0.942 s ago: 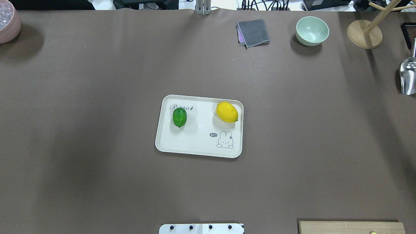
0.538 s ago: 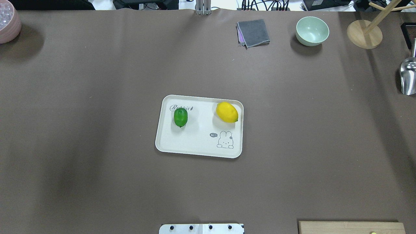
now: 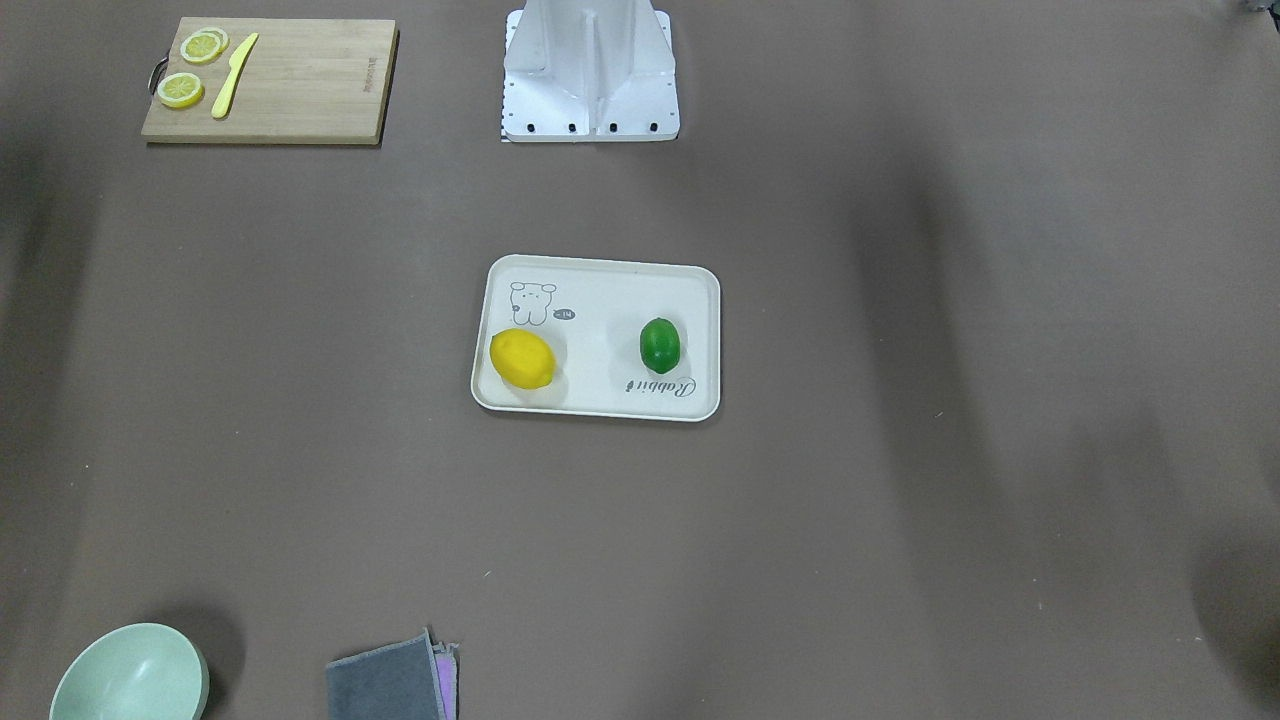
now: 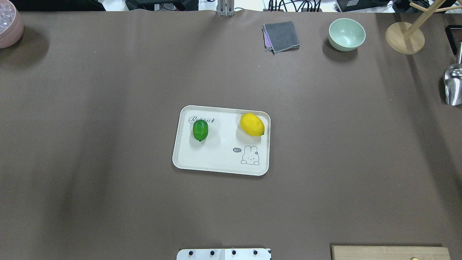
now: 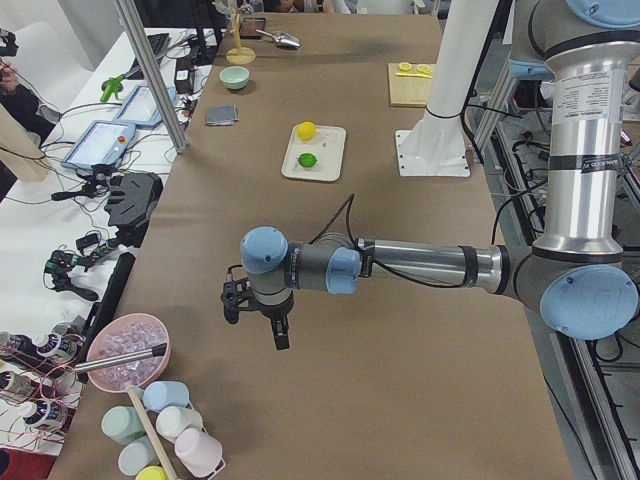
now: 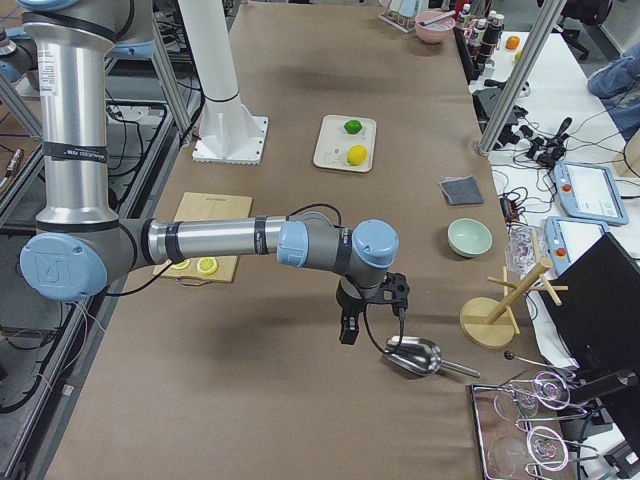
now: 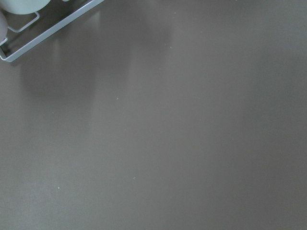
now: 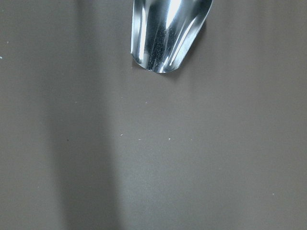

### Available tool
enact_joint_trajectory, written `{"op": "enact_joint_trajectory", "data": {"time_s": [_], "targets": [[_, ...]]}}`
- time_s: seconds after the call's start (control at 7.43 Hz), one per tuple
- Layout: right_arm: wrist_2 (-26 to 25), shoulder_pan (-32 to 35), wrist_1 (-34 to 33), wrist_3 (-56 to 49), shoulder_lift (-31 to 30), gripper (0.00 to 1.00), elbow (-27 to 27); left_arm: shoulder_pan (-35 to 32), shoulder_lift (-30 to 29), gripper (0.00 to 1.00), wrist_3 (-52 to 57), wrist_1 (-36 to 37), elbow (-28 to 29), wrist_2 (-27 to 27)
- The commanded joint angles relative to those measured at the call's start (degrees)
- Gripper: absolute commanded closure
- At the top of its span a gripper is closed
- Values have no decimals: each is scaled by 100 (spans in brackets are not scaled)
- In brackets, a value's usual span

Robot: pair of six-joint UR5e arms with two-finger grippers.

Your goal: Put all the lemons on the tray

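Observation:
The cream-white tray (image 4: 220,155) lies at the table's middle, also in the front-facing view (image 3: 600,290). The yellow lemon (image 4: 252,124) and the green lemon (image 4: 200,130) both rest on it, apart from each other. Neither gripper shows in the overhead or front-facing views. My left gripper (image 5: 256,325) hangs over bare table far from the tray, near the table's left end. My right gripper (image 6: 370,318) hangs near the right end, close to a metal scoop (image 6: 412,354). Both are open.
A wooden cutting board (image 3: 300,80) with lemon slices and a yellow knife lies near the robot base (image 3: 590,80). A green bowl (image 4: 346,34), grey cloth (image 4: 281,36), wooden stand (image 4: 404,38) and pink bowl (image 4: 9,23) line the far edge.
The green lemon has rocked very slightly to the right on the tray. Nothing else has moved.

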Motion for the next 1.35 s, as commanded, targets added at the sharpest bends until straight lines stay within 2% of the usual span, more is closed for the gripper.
{"op": "enact_joint_trajectory", "data": {"time_s": [0.0, 1.21], "targets": [[142, 13, 5, 19, -10, 0, -22, -29, 1, 2, 50, -22, 144, -47], [195, 75, 14, -25, 25, 0, -84, -257, 44, 2, -12, -5, 179, 23]]}}
